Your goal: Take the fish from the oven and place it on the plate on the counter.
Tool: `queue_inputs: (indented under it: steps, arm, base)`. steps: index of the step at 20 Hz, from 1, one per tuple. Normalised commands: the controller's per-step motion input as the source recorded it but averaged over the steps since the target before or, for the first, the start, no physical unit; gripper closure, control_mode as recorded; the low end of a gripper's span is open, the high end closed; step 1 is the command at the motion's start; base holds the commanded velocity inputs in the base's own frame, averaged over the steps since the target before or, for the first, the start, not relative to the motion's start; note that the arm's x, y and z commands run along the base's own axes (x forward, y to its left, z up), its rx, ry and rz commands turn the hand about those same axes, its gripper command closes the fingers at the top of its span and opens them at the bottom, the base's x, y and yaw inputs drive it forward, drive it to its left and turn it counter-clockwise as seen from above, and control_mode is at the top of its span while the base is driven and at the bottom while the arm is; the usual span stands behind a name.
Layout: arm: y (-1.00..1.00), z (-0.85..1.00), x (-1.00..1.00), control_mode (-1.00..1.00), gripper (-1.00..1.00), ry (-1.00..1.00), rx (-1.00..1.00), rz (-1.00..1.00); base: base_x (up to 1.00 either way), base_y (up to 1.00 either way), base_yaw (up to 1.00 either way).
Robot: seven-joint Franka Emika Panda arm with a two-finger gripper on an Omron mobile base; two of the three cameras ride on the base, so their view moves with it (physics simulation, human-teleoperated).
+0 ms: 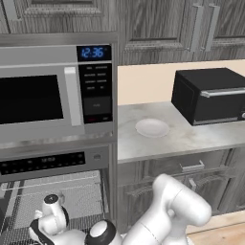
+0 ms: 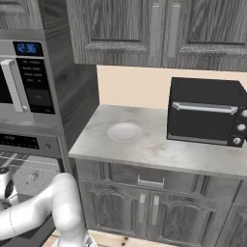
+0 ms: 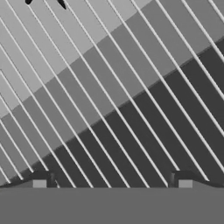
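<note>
The oven (image 1: 45, 162) stands open below the microwave, with a small grey thing, likely the fish, on its wire rack (image 1: 62, 194) just behind the hand in the left base view. My arm reaches down into it, with the hand (image 1: 51, 210) just over the rack. In the hand view my gripper (image 3: 111, 180) is open above the rack wires (image 3: 113, 100), with nothing between the fingertips (image 3: 40, 180). Two small dark specks (image 3: 63, 4) touch the top edge of that view; I cannot tell whether they belong to the fish. The white plate (image 1: 152, 128) (image 2: 125, 132) lies empty on the counter (image 1: 191, 139) (image 2: 159, 150).
A steel microwave (image 1: 48, 93) (image 2: 21, 77) sits right above the oven. A black toaster oven (image 1: 210, 95) (image 2: 207, 112) stands on the counter to the right of the plate. Dark wood cabinets hang above and drawers (image 2: 150, 182) sit below.
</note>
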Motion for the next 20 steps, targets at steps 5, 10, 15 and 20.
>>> queue_inputs:
  steps: [5, 10, 15, 20]
  arm:
    - [0.00, -1.00, -1.00, -1.00, -1.00, 0.12, 0.00, -0.08]
    - [0.00, -1.00, -1.00, -1.00, -1.00, 0.10, 0.00, -0.07]
    - [0.00, -1.00, -1.00, -1.00, -1.00, 0.10, 0.00, -0.06]
    - [0.00, -0.32, -0.65, -1.00, -1.00, -0.03, 0.00, -0.03]
  base:
    - [0.00, 0.00, 0.00]
    - [0.00, 0.00, 0.00]
    - [0.00, 0.00, 0.00]
    - [0.00, 0.00, 0.00]
